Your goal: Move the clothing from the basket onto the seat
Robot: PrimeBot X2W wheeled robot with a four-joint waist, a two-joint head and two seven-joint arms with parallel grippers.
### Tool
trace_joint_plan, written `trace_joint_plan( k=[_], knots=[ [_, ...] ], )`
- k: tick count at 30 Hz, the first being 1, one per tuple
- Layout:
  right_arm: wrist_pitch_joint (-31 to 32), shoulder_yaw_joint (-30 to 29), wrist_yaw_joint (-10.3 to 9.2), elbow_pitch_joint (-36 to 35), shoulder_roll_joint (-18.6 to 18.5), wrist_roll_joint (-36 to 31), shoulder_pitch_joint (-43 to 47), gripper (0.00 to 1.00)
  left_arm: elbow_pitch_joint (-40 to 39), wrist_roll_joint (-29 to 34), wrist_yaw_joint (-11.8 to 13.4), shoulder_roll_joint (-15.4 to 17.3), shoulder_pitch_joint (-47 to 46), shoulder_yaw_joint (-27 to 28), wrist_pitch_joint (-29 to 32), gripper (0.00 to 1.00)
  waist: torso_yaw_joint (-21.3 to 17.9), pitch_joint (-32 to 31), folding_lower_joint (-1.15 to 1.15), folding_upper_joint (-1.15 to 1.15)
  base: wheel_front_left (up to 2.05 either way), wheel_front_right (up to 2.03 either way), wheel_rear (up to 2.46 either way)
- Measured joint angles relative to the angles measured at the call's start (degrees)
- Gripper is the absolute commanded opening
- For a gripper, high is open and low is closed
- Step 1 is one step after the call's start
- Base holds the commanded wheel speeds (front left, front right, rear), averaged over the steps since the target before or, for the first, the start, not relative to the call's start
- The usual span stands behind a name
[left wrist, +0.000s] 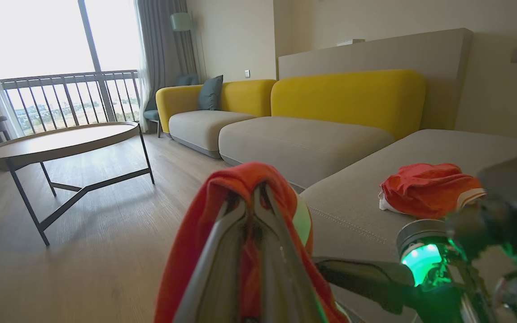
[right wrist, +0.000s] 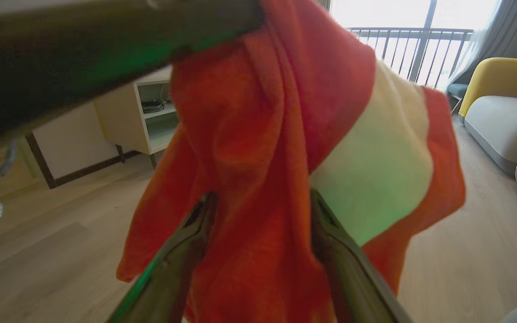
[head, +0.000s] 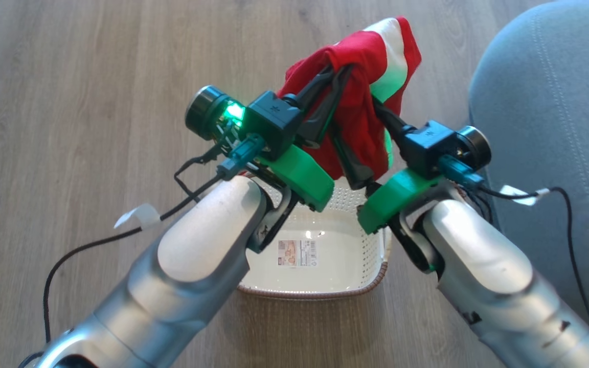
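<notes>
The left gripper (left wrist: 256,190) had its jaws pressed together on a gathered fold of a red garment with a broad white stripe (head: 356,112), the cloth bunched over the tips. The right gripper (right wrist: 263,195) had its jaws spread, with the same garment draped across and between them. Whether they bore on it could not be told. The garment hung in the air between the two grippers, above the far edge of the basket (head: 320,295) and clear of it. It was not yet over the seat (head: 545,102), which stood near the basket's right side.

The basket stood on the wooden floor (head: 69,102). What showed of its inside was bare but for a label sticker (head: 297,253).

A second striped garment (left wrist: 429,188) lay crumpled on the seat, back from its stitched edge. The white at its border might have been a stripe or a separate cloth.

The held piece looked light and limp, likely to sag and swing, and unharmed by a drop. A pinch on a bunched fold would probably hold better than one on a single thin edge. A trailing end might catch the basket's rim.

By count there were two red striped garments, one basket and two grippers.
</notes>
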Motion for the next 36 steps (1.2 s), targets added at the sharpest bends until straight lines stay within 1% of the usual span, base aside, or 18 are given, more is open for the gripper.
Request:
trace_joint_plan(
  k=[6, 7, 8, 9, 10, 13, 14, 15, 16, 17, 22, 26, 31, 35, 36],
  knots=[
    [0.0, 2.0, 0.0, 6.3, 1.7, 0.1, -2.8, 1.0, -0.3, -1.6, 0.8, 0.0, 0.0, -2.7, 0.0, 0.0, 1.4, 0.3, 0.0, 0.0, 0.0, 0.0, 0.0],
    [0.0, 2.1, 0.0, 6.8, 2.1, 0.3, -3.2, 0.65, -0.3, -1.8, 0.9, 0.0, 0.0, -3.1, 0.0, 0.0, 1.5, 0.4, 0.0, 0.0, 0.0, 0.0, 0.0],
    [0.0, 2.2, 0.0, 7.1, 2.3, 0.6, -3.5, 0.16, -0.3, -2.0, 0.9, 0.0, 0.0, -3.3, 0.0, 0.0, 1.6, 0.5, 0.0, 0.0, 0.0, 0.0, 0.0],
    [0.0, 2.2, 0.0, 7.2, 2.4, 0.9, -3.7, 0.0, -0.3, -2.1, 0.9, 0.0, -0.1, -3.4, 0.0, 0.0, 1.7, 0.5, 0.0, 0.0, 0.0, 0.0, 0.0],
    [0.0, 2.2, 0.0, 7.2, 2.5, 1.2, -3.8, 0.0, -0.3, -2.4, 1.3, 0.0, -0.1, -3.5, 0.0, 0.0, 1.8, 0.6, 0.0, 0.0, 0.0, 0.0, 0.0],
    [0.0, 1.7, 0.0, 7.0, 2.6, 1.6, -3.9, 0.0, 0.0, -2.8, 1.4, 0.0, -0.1, -3.7, 0.0, 0.0, 1.8, 0.9, 0.0, 0.0, 0.0, 0.0, 0.0],
    [0.0, 1.3, 0.0, 6.6, 2.6, 1.8, -3.9, 0.0, 0.1, -2.9, 1.4, 0.0, -0.1, -3.7, 0.0, 0.07, 1.7, 1.0, 0.0, 0.0, 0.0, 0.0, 0.0],
    [0.0, 0.7, 0.0, 6.0, 2.6, 2.1, -3.9, 0.0, 0.2, -2.9, 1.7, 0.0, -0.1, -3.7, 0.0, 0.35, 1.6, 1.1, 0.0, 0.0, 0.0, 0.0, 0.0],
    [0.0, 0.2, 0.0, 5.6, 2.4, 2.1, -3.8, 0.0, 0.3, -2.9, 1.8, 0.0, -0.1, -3.6, 0.0, 0.72, 1.4, 1.2, 0.0, 0.0, 0.0, 0.0, 0.0],
    [0.0, -0.5, 0.0, 5.2, 2.3, 2.1, -3.6, 0.0, 0.4, -2.9, 1.8, 0.0, -0.1, -3.5, 0.0, 1.0, 1.2, 1.3, 0.0, 0.0, 0.0, 0.0, 0.0],
    [0.0, -4.8, 0.0, 3.0, 1.0, 2.0, -0.4, 0.0, 1.9, -2.9, 1.2, 0.0, -0.1, -3.1, 0.0, 1.0, -0.2, 1.7, 0.0, 0.0, 0.0, 0.0, 0.0],
    [0.0, -9.2, 0.0, 0.4, 0.1, 1.9, 2.5, 0.0, 3.7, -2.9, -0.4, 0.0, 0.0, -3.1, 0.0, 1.0, -1.7, 1.8, 0.0, 0.0, 0.0, 0.0, 0.0],
    [0.0, -14.6, 0.0, -3.5, -0.2, 1.0, 5.3, 0.0, 5.8, -2.7, -2.8, 0.0, 0.3, -3.3, 0.0, 1.0, -4.0, 1.7, 0.0, 0.0, 0.0, 0.0, 0.0],
    [0.0, -18.0, 0.0, -6.3, -0.5, 0.3, 7.2, 0.0, 6.8, -2.1, -4.3, 0.0, 0.9, -3.1, 0.0, 1.0, -6.3, 1.7, 0.0, 0.0, 0.0, 0.0, 0.0],
    [0.0, -19.1, 0.0, -7.3, -0.5, 0.0, 8.1, 0.0, 7.4, -1.7, -4.8, 0.0, 1.7, -3.1, 0.0, 1.0, -7.7, 1.6, 0.0, 0.0, 0.0, 0.0, 0.0]
  ],
)
